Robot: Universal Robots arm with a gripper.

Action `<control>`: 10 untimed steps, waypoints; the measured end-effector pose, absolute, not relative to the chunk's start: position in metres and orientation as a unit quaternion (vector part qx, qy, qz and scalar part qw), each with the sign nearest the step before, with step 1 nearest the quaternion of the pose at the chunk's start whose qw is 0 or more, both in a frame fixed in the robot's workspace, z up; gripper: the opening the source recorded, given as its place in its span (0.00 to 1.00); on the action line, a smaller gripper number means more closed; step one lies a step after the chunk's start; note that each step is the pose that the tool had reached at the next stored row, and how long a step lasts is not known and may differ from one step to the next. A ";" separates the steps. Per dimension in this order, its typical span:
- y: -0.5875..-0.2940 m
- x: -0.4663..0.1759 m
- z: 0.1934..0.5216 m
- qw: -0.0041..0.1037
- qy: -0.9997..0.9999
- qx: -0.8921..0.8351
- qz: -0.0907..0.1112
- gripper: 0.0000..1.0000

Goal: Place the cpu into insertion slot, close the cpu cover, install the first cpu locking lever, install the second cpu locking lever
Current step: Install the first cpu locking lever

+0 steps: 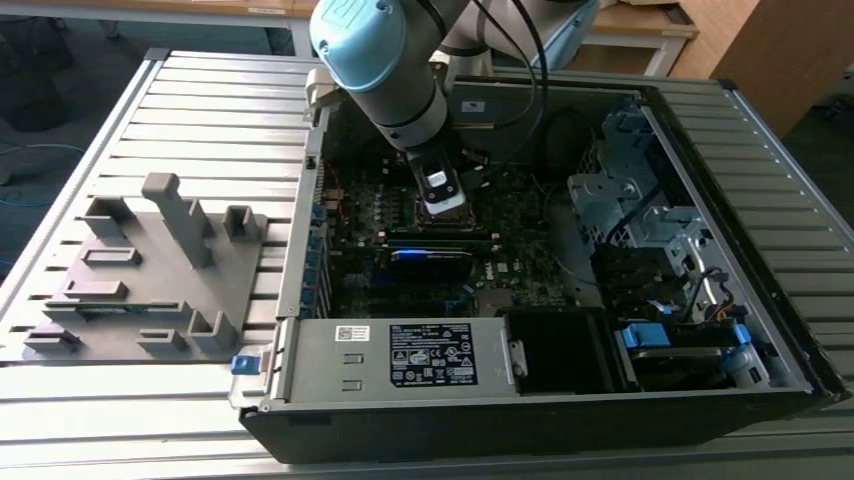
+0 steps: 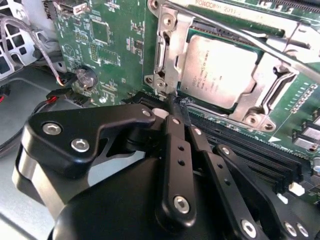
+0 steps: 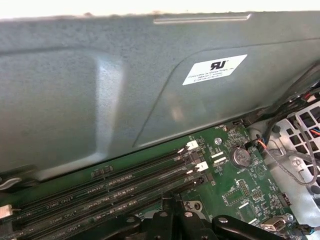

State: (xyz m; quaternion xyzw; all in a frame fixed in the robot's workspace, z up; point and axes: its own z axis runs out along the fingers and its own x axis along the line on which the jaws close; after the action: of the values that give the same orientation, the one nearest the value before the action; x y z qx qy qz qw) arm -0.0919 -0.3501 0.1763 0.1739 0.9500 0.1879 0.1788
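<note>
I see the gripper [image 2: 179, 107] low over the motherboard [image 1: 534, 275], centre of the exterior view. In the second wrist view its fingers [image 2: 175, 135] are pressed together, holding nothing, the tips just beside the lower left edge of the cover [image 2: 172, 60]. The cpu [image 2: 217, 70] lies flat in the slot [image 2: 245, 95], upper right of that frame, with the cover down around it. A thin lever [image 2: 235, 32] crosses above the cpu. Memory slots [image 3: 125, 180] run across the lower first wrist view.
</note>
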 end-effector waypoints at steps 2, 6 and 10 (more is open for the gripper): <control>-0.350 -0.092 0.176 0.179 0.950 0.174 0.188 0.10; -0.350 -0.092 0.175 0.179 0.950 0.175 0.188 0.10; -0.350 -0.092 0.174 0.179 0.949 0.176 0.188 0.10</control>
State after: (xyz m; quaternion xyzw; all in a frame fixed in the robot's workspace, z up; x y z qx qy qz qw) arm -0.0918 -0.3500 0.1736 0.1763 0.9495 0.1876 0.1794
